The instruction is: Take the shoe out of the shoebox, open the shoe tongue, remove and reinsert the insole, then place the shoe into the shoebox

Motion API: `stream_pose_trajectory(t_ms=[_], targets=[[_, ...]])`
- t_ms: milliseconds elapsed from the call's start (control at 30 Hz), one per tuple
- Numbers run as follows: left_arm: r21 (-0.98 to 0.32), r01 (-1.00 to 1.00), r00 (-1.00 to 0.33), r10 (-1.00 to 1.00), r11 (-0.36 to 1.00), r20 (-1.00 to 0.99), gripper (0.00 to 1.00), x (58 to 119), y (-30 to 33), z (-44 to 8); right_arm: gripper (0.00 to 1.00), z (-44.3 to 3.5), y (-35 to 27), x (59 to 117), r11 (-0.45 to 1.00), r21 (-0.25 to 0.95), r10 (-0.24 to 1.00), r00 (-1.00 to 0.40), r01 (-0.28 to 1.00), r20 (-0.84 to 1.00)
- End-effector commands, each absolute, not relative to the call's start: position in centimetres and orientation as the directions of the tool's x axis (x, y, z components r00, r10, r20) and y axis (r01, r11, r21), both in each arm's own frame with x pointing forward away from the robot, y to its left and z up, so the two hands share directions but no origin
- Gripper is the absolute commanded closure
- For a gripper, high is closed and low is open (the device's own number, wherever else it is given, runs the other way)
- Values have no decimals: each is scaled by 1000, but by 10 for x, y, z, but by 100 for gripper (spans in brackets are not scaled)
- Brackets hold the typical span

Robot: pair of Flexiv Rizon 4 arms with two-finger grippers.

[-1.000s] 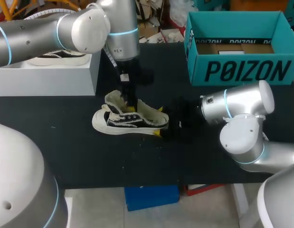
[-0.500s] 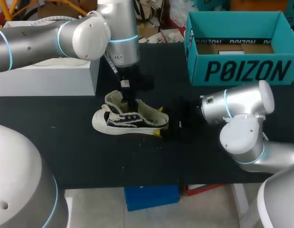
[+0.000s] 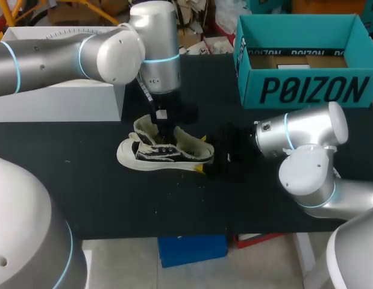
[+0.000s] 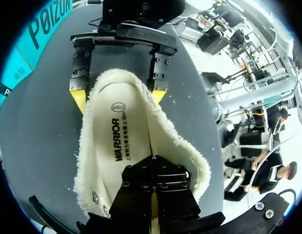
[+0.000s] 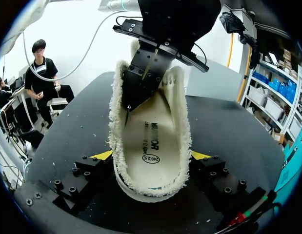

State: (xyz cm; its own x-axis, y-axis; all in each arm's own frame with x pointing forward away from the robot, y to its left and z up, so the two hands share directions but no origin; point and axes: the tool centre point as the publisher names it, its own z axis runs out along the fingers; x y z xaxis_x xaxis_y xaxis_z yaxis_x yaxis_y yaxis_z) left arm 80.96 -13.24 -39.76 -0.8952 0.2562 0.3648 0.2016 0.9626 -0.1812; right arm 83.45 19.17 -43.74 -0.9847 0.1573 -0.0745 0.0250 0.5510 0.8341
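**Work surface.** A table [image 3: 114, 198] with a matte black top is shown from above, its near edge running straight across the head view. A white rectangular block [image 3: 53, 102] is set on the table's far left part. Small pale specks [image 3: 154, 212] are scattered over the evenly lit black top.

Black tabletop [image 3: 114, 192]. An open teal shoebox [image 3: 307, 90] sits at the far right corner, with brown cardboard showing inside. A plain white box [image 3: 59, 102] sits against the far left edge. A black-and-white shoe [image 3: 165, 153] with cream fleece lining lies on its sole near the middle, toe toward the left edge, well apart from both boxes. The near edge strip is bare.
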Motion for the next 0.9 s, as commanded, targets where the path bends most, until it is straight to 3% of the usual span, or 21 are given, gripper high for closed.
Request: stream_pose_trajectory(t_ms=[33,433,467,500,900], targets=[[-181,198,-895,253,963,367,100,809,-133,-405,100,-442,190,834,552,833,160,-984,26,-75],[-188,179,-897,238,966,373,100,803,-135,-414,100,-442,190,834,552,833,160,-984,26,-75],[-188,177,-897,237,966,373,75,803,-134,-414,100,-442,190,834,552,833,160,-984,26,-75],[-188,177,-898,236,966,372,68,804,-135,-414,100,-442,190,834,552,833,160,-984,26,-75],[-143,187,-925,223,972,308,70,806,-133,-417,100,-442,190,834,552,833,160,-984,26,-75]])
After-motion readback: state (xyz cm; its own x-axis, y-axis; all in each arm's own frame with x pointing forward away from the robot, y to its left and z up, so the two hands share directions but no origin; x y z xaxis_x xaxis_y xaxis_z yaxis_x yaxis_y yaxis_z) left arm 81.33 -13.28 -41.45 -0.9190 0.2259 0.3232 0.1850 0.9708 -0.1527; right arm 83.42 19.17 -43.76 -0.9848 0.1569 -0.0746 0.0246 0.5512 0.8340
